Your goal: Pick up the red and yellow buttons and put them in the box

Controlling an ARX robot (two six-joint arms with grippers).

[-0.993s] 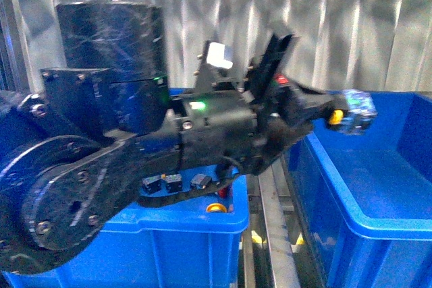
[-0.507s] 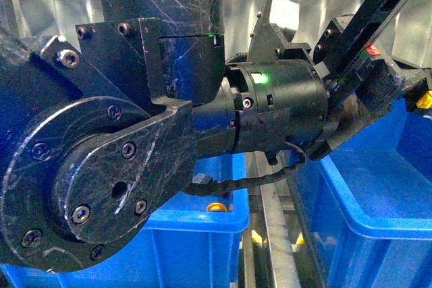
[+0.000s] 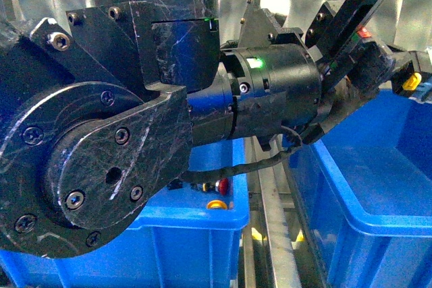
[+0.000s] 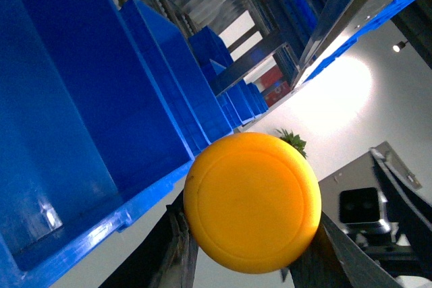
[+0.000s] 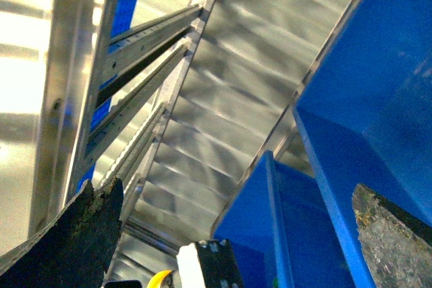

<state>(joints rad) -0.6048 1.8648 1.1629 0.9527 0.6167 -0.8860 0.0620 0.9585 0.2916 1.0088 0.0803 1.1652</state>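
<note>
**Front view.** The left arm [image 3: 135, 133] fills most of the frame, reaching from the lower left to the upper right. Under its far end we see the box [image 3: 378, 220], deep and blue; the part of its inside that shows is bare. A second blue crate [image 3: 175, 234] stands beside the box on the left, with a metal rail [image 3: 270, 214] between them. Just below the arm, a red button [image 3: 221, 185] lies in this crate. A yellow cap [image 3: 216, 204] sits close by, at the crate's near rim.

The left gripper [image 3: 407, 75] hangs above the box, clear of its rim. It is closed on a yellow button [image 3: 410, 81].

**Left wrist view.** We look straight at the button's round cap, which is clamped between two dark fingers [image 4: 169, 251]. The blue box lies beyond it.

**Right wrist view.** The right gripper [image 5: 233, 193] is spread wide, and nothing lies between its worn pads [image 5: 74, 247]. Behind the gap we see blue crate walls and a corrugated wall [image 5: 236, 99].
</note>
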